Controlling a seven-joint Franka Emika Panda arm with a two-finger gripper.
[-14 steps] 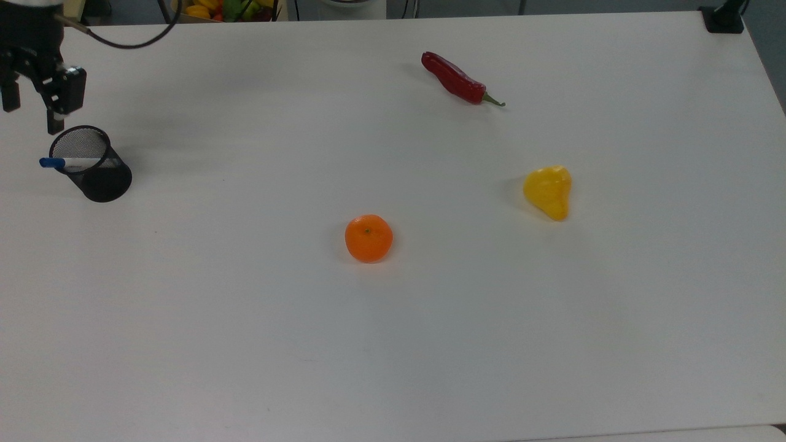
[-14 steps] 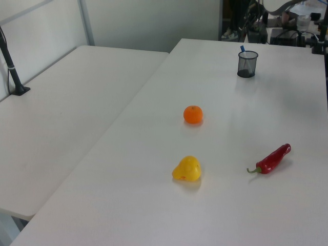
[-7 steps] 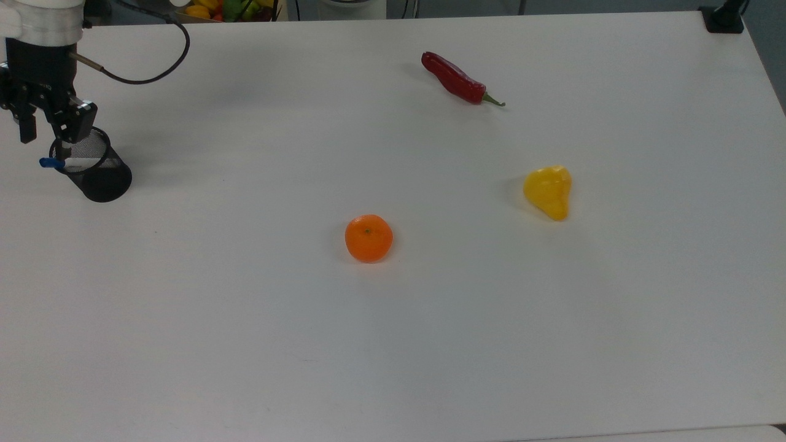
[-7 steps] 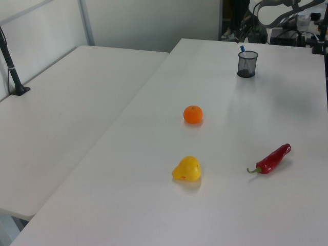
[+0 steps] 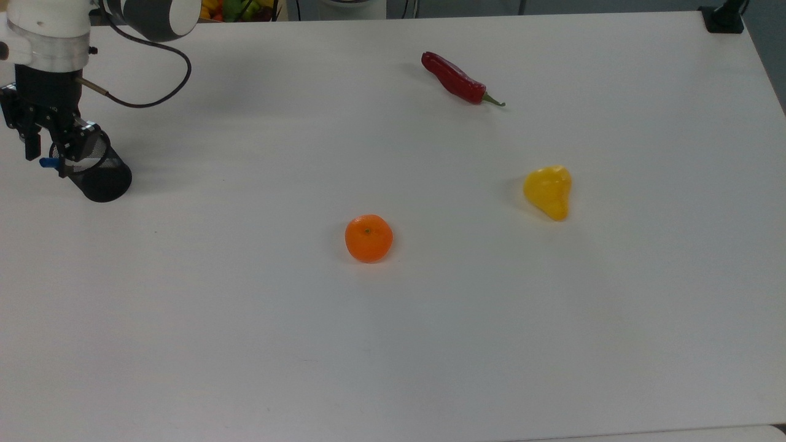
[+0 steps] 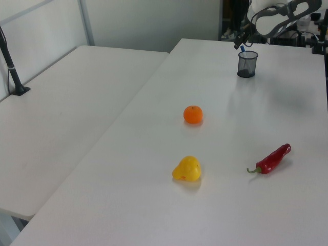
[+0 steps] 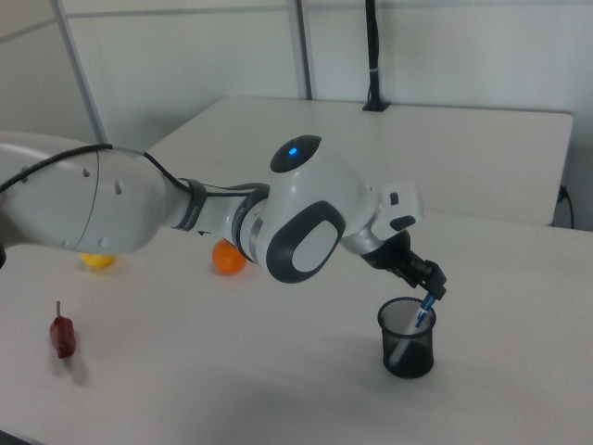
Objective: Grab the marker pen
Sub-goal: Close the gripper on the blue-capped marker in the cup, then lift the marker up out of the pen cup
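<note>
In the black mesh cup [image 5: 101,175], a slim marker pen [image 5: 48,162] leans.

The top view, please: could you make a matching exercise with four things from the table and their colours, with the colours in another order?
Things:
1. marker pen cap
2. chili pepper
3. mesh pen cup
4. orange

Colours:
A. black
B. orange
C. blue
D. red

Pairs: 1-C, 2-D, 3-A, 4-B
</note>
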